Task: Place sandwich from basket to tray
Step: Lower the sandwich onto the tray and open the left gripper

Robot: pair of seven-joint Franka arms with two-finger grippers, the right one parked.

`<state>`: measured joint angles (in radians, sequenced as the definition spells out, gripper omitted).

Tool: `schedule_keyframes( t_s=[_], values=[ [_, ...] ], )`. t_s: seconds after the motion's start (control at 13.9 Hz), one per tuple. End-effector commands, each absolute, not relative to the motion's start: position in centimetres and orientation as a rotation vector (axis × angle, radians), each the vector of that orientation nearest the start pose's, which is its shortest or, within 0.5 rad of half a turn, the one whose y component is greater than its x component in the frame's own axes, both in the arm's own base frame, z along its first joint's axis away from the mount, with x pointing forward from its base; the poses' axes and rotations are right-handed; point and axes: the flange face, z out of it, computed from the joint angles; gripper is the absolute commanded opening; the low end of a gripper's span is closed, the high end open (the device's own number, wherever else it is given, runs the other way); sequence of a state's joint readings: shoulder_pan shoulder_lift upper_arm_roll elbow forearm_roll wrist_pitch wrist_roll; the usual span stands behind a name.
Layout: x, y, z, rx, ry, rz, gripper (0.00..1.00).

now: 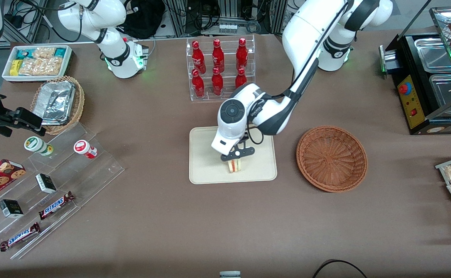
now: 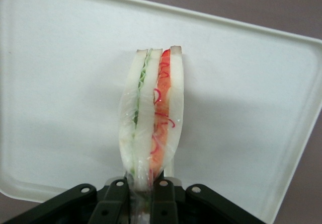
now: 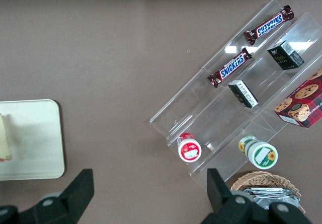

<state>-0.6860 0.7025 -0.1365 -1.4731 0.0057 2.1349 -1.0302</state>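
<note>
The sandwich (image 1: pixel 233 165), a wrapped wedge of pale bread with red and green filling, stands on edge over the cream-beige tray (image 1: pixel 206 170), near the tray's edge closest to the front camera. In the left wrist view the sandwich (image 2: pixel 151 118) reaches out from between the fingers over the tray (image 2: pixel 241 83). My left gripper (image 1: pixel 237 155) is directly above the sandwich and shut on its near end (image 2: pixel 142 194). The reddish-brown wicker basket (image 1: pixel 331 158) lies empty beside the tray, toward the working arm's end of the table. The tray's corner also shows in the right wrist view (image 3: pixel 35 138).
A clear rack of red bottles (image 1: pixel 219 65) stands farther from the front camera than the tray. A clear stepped stand with candy bars and cups (image 1: pixel 51 181) lies toward the parked arm's end, with a tan basket of foil trays (image 1: pixel 57 102). A black food warmer (image 1: pixel 429 81) stands at the working arm's end.
</note>
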Motion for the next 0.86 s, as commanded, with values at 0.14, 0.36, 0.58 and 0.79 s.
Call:
schedule_keyframes(
  t_s=[0.14, 0.36, 0.58, 0.79],
  values=[
    [49.0, -52.7, 26.1, -3.128, -0.335, 0.081, 0.06],
    [49.1, -52.5, 25.8, -3.107, -0.294, 0.047, 0.06],
    [49.0, -52.4, 24.9, -3.096, -0.289, 0.060, 0.15],
    [49.0, -52.4, 25.4, -3.104, -0.330, 0.067, 1.00]
  ],
)
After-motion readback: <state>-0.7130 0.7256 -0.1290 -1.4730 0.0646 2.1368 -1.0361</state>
